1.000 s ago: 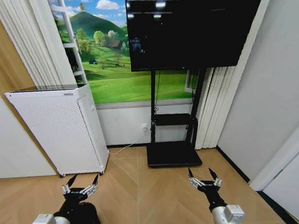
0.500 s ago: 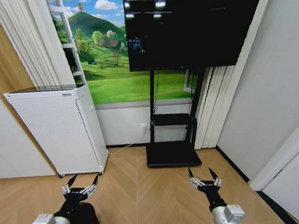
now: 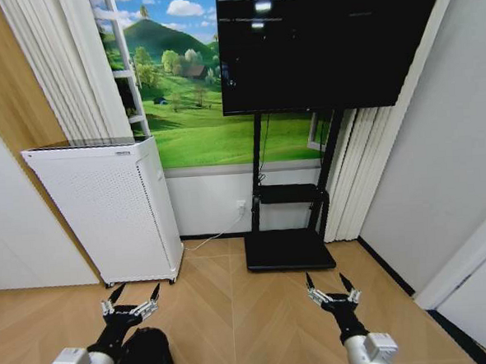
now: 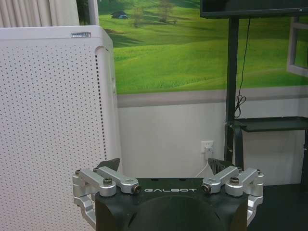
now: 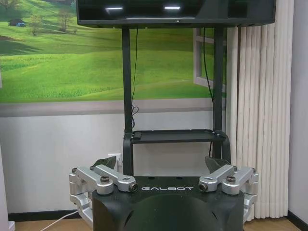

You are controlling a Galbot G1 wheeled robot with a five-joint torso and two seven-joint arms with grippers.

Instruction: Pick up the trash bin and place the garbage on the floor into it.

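Both arms reach forward well above the floor (image 3: 226,315), a tan herringbone parquet. The left tool (image 3: 131,305) has its fingers spread wide, holding nothing. The trash bin (image 3: 145,359), a small black round basket, stands on the floor well below and slightly to the right of that tool, clear of the left arm. The right tool (image 3: 333,293) is likewise spread apart and empty, hovering above bare parquet well to the right of the bin.

Ahead of the left tool stands a white perforated appliance (image 3: 104,211) against the wall; in the left wrist view the same appliance (image 4: 53,125) is close in front of the left tool (image 4: 166,168). Ahead of the right tool is the black TV stand (image 3: 287,229) with its flat base on the floor, carrying a dark screen (image 3: 333,40). In the right wrist view the stand (image 5: 127,106) rises straight beyond the right tool (image 5: 161,168), with white curtains (image 5: 260,115) to one side.
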